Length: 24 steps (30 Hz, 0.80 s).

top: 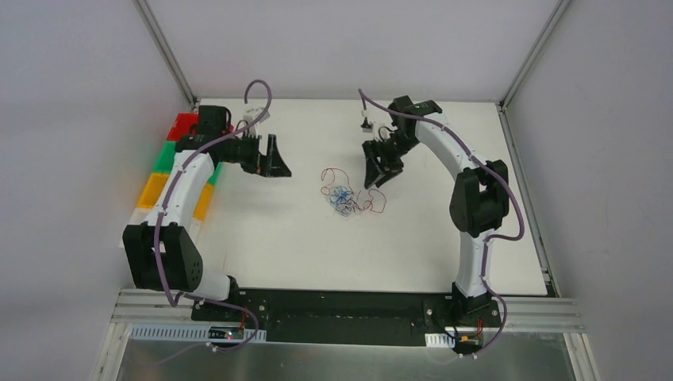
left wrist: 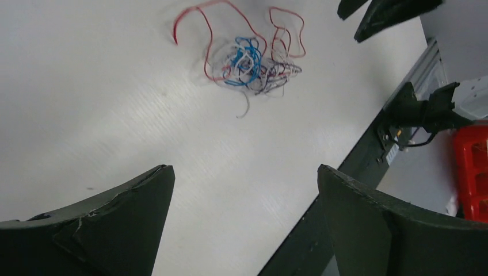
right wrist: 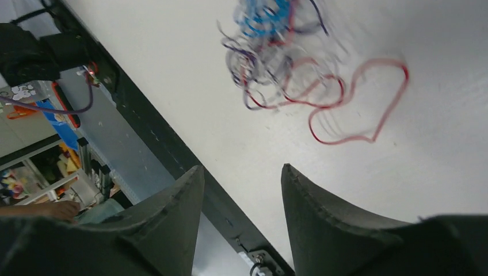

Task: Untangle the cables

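The cables [top: 349,197] sit as one knotted bundle of red, blue and dark strands near the middle of the table [top: 278,254], with red loops spilling out on both sides. Nothing is separated yet.

Left gripper [top: 274,159]: jaws spread wide, holding nothing, well apart from the bundle toward the left edge. Right gripper [top: 377,171]: jaws partly apart, nothing between them, hanging just beside the bundle on its far-right side.

Risks:
- The strands are hair-thin and lie flat, so either gripper can close on bare table or slip off a wire.
- A grab into the blue core [left wrist: 247,57] likely takes several strands at once, and pulling then tightens the knot.
- With only one gripper holding, the whole clump probably drags along instead of opening up.
- The left gripper has a long way to reach, and the arms could crowd each other over the bundle.
- The right wrist view is smeared, so I cannot tell whether the red loop [right wrist: 357,109] lies flat or is lifted. A pinch aimed from that view may miss.
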Each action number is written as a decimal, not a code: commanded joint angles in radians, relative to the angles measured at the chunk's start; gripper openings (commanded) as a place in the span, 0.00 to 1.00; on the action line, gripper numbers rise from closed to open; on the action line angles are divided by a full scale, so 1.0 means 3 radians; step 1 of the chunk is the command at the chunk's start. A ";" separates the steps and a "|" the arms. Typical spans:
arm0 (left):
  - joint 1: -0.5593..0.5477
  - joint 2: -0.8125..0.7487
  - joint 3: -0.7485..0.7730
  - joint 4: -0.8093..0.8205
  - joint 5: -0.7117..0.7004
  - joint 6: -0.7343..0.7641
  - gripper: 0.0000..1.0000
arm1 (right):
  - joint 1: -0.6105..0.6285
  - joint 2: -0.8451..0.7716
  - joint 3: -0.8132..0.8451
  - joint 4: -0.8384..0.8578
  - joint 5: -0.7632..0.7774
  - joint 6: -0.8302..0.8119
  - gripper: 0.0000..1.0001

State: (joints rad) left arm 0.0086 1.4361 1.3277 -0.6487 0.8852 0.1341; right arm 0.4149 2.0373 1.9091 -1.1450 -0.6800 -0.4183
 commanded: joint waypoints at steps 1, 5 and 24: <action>-0.0226 -0.0084 -0.0508 0.0436 0.0121 -0.0350 0.97 | -0.0271 -0.0337 -0.0539 0.0025 0.0214 -0.0199 0.55; -0.0564 0.0097 -0.0737 0.0869 0.0010 -0.0734 0.87 | -0.0241 -0.0486 -0.0886 0.0259 0.0201 -0.0147 0.54; -0.1065 0.2055 0.0890 0.1002 -0.0858 -0.0707 0.81 | -0.0211 0.0028 -0.0978 0.0965 0.0708 0.0361 0.59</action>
State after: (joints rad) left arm -0.2909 1.9816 1.5036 -0.3038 0.6827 -0.1768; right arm 0.3550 2.0018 1.5677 -0.8600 -0.4660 -0.3298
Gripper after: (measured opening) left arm 0.811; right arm 0.592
